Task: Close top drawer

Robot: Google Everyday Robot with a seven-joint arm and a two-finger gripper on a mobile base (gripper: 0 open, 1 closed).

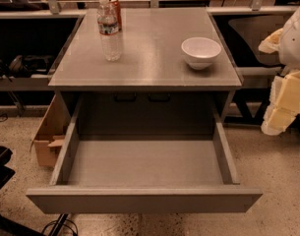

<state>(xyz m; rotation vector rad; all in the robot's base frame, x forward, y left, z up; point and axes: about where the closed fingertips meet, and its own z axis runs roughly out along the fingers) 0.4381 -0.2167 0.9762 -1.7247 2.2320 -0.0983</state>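
Observation:
The top drawer [144,199] is pulled far out toward the camera from the grey cabinet [149,77]. Its wide, flat grey front has no handle, and its grey box interior [144,161] is empty. My gripper [283,104], yellowish below a white arm part, hangs at the right edge of the view. It is to the right of the drawer's right side wall, apart from it and well above the floor. It holds nothing that I can see.
On the cabinet top stand a clear water bottle [109,31], a red can [117,8] behind it and a white bowl [201,52]. A cardboard box [47,134] lies on the floor left of the drawer. Cables [58,226] lie at the lower left.

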